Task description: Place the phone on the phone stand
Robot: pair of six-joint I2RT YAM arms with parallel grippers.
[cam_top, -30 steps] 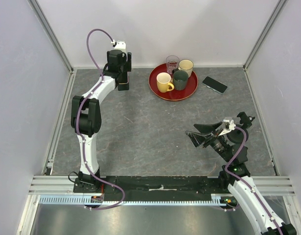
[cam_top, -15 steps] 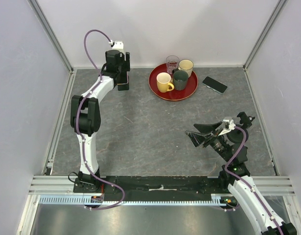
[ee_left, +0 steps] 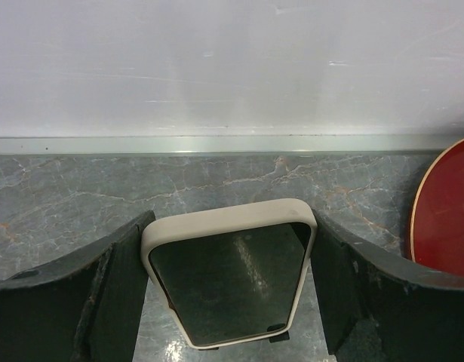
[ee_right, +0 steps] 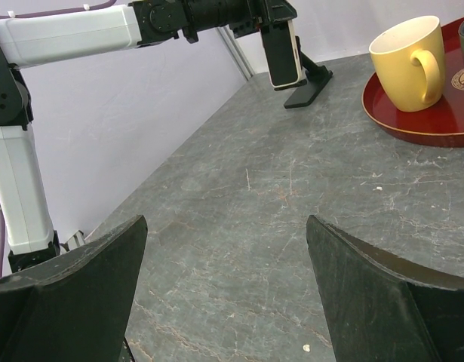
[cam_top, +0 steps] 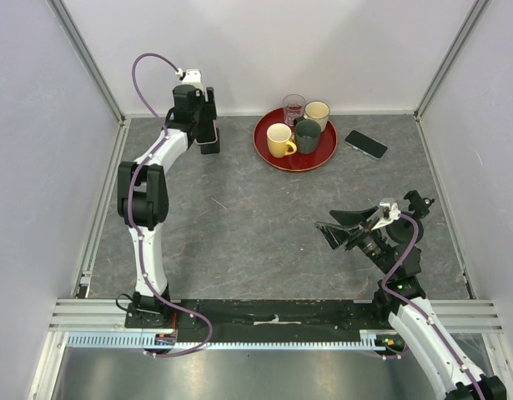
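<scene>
left gripper point(ee_left: 228, 296) clamping phone point(ee_left: 232, 279) | now by phone stand point(ee_right: 307, 92) | seating next | right gripper point(ee_right: 228, 294) wide, idle

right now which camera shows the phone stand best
Right wrist: the black phone stand shows from the side, base and strut clear beside the phone held by the left end effector. Top external hides it under that arm; left wrist shows almost none of it.
</scene>
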